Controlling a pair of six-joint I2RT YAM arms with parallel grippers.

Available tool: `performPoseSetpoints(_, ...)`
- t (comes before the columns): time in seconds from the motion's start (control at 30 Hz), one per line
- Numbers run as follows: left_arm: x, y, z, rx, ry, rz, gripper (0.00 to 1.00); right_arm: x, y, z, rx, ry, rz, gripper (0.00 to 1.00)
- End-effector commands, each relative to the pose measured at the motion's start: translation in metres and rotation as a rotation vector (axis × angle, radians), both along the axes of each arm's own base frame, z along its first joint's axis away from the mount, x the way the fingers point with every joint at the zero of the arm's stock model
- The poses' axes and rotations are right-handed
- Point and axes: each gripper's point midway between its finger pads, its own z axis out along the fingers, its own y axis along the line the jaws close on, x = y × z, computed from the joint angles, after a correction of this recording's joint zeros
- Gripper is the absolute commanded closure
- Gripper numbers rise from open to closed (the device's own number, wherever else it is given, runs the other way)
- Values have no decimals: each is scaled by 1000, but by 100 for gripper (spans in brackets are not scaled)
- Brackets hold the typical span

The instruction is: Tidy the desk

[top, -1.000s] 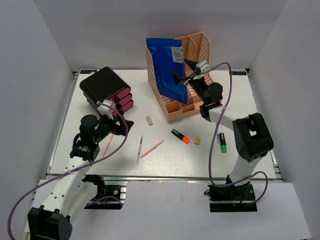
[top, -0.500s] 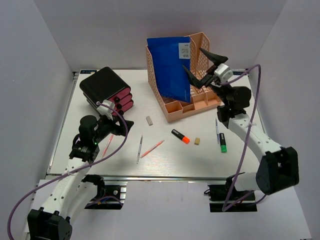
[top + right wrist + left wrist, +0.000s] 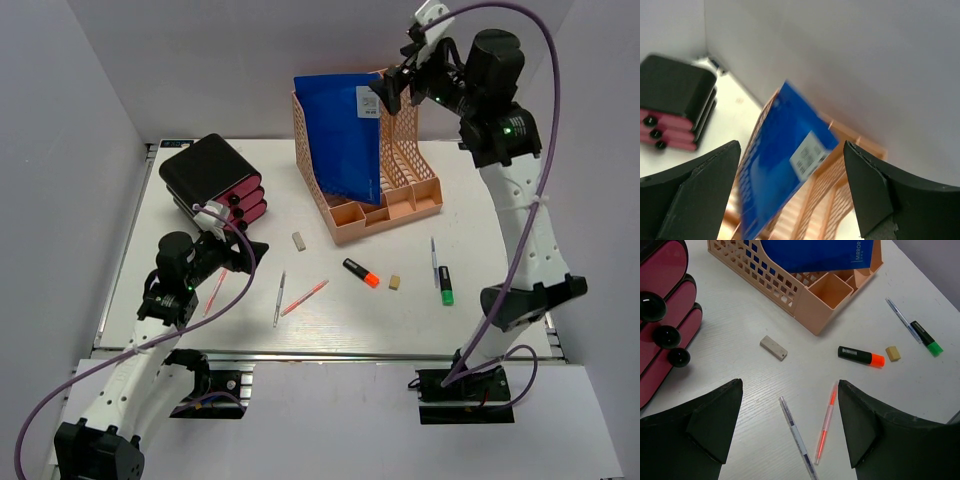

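Standing tall, right pincer [image 3: 791,149] gapes above rack [image 3: 410,190].

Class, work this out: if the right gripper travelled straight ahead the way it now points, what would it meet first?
Probably the flat blue folder standing in the peach mesh file rack; it lies centred between the right gripper's open fingers, though depth is uncertain.

Blue flat folder [image 3: 338,135] in peach mesh file rack [image 3: 405,185] at white counter [image 3: 480,220] rear; black-pink drawer unit [image 3: 212,180] left of it.
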Motion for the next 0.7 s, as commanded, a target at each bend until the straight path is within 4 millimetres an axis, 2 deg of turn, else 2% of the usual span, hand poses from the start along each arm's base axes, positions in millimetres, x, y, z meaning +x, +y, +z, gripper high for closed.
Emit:
performPoseSetpoints(0.0, -3, -2, 7, -12, -32, -20, 14, 14, -4, -93, -62, 377, -77, 11)
performPoseSetpoints(0.03, -3, -2, 6, -12, -31, -20, 14, 19, -8, -105, -56, 410, -112, 11)
performPoseSetpoints(0.07, -3, -2, 7, -13, -34, -21, 14, 22, -9, -103, -26, 402, -123, 11)
performPoseSetpoints(0.1, -4, -3, 8, -14, -37, -24, 14, 24, -9, -113, -31, 418, -120, 11)
performPoseSetpoints(0.13, -4, -3, 7, -12, -35, -26, 14, 26, -8, -136, -39, 470, -115, 11)
performPoseSetpoints(0.23, -4, -4, 6, -12, -30, -32, 14, 35, -4, -164, -34, 546, -116, 12)
performPoseSetpoints(0.3, -4, -4, 7, -13, -31, -34, 14, 43, -8, -172, -25, 571, -139, 15)
performPoseSetpoints(0.33, -4, -4, 7, -12, -34, -34, 14, 51, -11, -184, -32, 587, -167, 15)
performPoseSetpoints(0.4, -4, -4, 7, -15, -33, -35, 14, 60, -15, -185, -11, 579, -182, 15)
performPoseSetpoints(0.67, -4, -5, 5, -14, -26, -41, 14, 81, -17, -225, -11, 626, -161, 15)
